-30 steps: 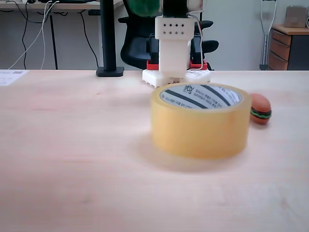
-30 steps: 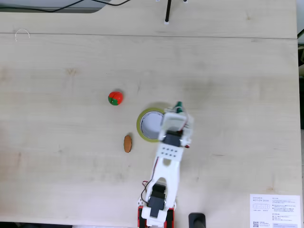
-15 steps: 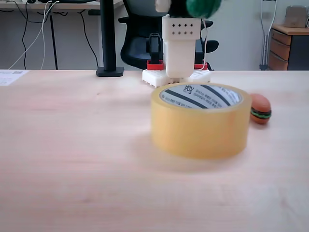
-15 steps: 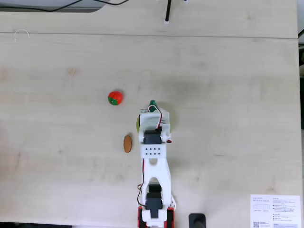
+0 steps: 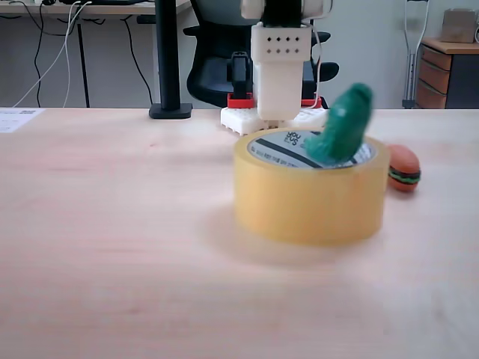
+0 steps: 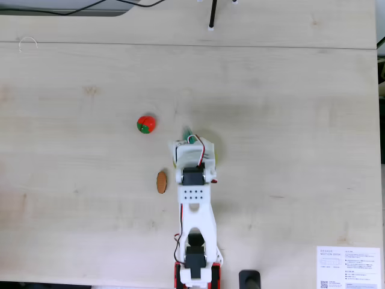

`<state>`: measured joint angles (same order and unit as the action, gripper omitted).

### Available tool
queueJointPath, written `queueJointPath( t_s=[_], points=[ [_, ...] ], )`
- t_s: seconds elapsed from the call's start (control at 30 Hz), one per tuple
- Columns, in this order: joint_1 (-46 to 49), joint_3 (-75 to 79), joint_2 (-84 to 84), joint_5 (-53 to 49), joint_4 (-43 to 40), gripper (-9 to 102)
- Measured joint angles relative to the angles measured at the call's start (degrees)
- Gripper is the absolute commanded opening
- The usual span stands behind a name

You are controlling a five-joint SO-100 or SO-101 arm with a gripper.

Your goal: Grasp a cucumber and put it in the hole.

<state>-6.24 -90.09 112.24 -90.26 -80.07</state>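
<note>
The cucumber leans tilted in the hole of the tape roll; the gripper is open, so lift straight up slowly.

Arm hides the tape roll; cucumber blurred

You see a bumpy dark green plastic cucumber, a shiny see-through yellow tape roll, and a smooth, matt pale wood worktop.

Office, swivel chair, drawer cabinet
</note>
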Motion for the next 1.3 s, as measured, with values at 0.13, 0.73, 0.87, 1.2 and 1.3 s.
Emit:
queueJointPath(
  t_s=[0.13,0.73,0.87,1.2,1.3],
  points=[
    [0.0,-2.55,2.64,-0.09,0.0,37],
    [0.88,-12.04,14.06,-0.09,0.53,35],
    [0.88,-12.04,13.62,-0.09,2.55,36],
    [-2.02,-12.04,1.85,-0.09,13.45,38],
    [-2.99,-12.04,-3.6,-0.09,16.26,39]
  ],
)
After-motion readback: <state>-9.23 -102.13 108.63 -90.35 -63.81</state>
